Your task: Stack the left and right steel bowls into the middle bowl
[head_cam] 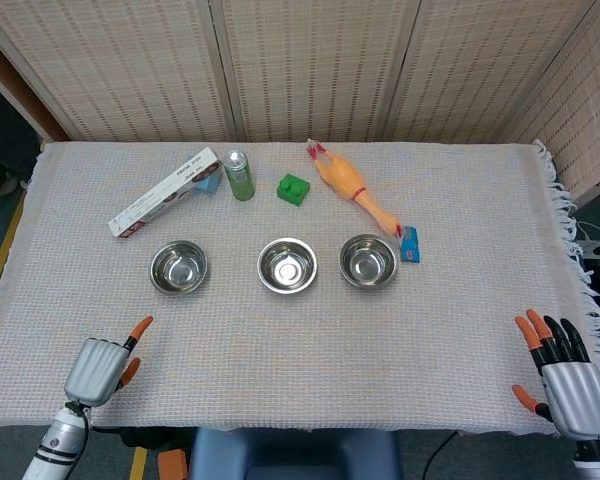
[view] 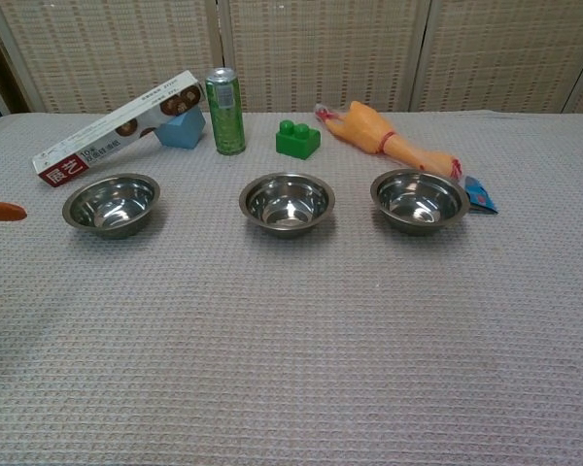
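Observation:
Three steel bowls stand in a row on the woven cloth: the left bowl (head_cam: 178, 267) (view: 111, 203), the middle bowl (head_cam: 286, 265) (view: 287, 202) and the right bowl (head_cam: 368, 261) (view: 420, 199). All three are empty and apart. My left hand (head_cam: 102, 365) hovers over the table's front left, below the left bowl, holding nothing; one orange fingertip (view: 0, 212) enters the chest view at the left edge. My right hand (head_cam: 570, 382) is at the front right corner, fingers spread, empty, far from the bowls.
Behind the bowls lie a long white box (head_cam: 165, 192), a blue block (head_cam: 209, 181), a green can (head_cam: 239, 175), a green brick (head_cam: 294, 188), a rubber chicken (head_cam: 353, 187) and a small blue packet (head_cam: 410, 244). The cloth's fringed edge (head_cam: 570, 230) runs down the right.

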Action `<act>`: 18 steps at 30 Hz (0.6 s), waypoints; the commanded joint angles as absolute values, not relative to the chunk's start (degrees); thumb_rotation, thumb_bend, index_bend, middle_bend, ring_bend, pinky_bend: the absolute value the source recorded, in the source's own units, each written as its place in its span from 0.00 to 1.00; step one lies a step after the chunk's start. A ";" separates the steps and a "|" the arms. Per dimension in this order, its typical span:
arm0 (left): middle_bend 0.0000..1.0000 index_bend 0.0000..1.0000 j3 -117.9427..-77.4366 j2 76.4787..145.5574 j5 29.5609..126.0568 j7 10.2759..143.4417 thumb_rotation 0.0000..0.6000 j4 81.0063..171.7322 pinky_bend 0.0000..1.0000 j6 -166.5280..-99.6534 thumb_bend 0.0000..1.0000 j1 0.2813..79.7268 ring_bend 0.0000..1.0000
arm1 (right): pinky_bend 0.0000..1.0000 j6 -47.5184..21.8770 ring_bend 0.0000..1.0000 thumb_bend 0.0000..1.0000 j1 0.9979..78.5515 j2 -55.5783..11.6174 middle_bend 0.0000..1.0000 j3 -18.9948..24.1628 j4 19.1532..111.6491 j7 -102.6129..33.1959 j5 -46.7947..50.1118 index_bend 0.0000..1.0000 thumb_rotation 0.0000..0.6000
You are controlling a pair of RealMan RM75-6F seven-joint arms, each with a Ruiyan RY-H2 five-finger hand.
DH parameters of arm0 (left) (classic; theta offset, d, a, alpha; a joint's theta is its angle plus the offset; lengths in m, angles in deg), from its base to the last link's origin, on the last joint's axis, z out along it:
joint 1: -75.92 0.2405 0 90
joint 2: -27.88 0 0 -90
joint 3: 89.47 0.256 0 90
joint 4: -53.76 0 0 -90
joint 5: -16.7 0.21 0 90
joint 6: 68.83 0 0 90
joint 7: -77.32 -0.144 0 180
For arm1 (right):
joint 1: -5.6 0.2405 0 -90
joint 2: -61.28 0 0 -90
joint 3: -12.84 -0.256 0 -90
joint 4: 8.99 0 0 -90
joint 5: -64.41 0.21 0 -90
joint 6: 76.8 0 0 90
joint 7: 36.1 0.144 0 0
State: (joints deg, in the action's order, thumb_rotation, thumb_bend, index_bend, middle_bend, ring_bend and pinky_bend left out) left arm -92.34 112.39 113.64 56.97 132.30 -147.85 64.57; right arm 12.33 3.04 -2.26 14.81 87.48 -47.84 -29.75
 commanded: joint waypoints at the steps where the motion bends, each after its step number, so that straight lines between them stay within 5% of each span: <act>1: 1.00 0.19 -96.15 119.34 111.92 58.90 1.00 123.68 1.00 -144.98 0.38 59.35 1.00 | 0.00 11.25 0.00 0.09 3.42 -2.87 0.00 14.40 87.55 -49.10 -28.59 0.00 1.00; 18: 1.00 0.34 -100.20 135.79 107.07 71.08 1.00 94.90 1.00 -140.56 0.38 47.22 1.00 | 0.00 6.82 0.00 0.09 5.20 -4.62 0.00 12.49 87.52 -53.50 -22.25 0.00 1.00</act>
State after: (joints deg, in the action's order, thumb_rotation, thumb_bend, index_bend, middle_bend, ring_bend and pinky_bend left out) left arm -99.86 133.06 107.96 68.71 98.71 -141.57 49.31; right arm 6.86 5.16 -4.58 12.57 87.50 -53.42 -22.35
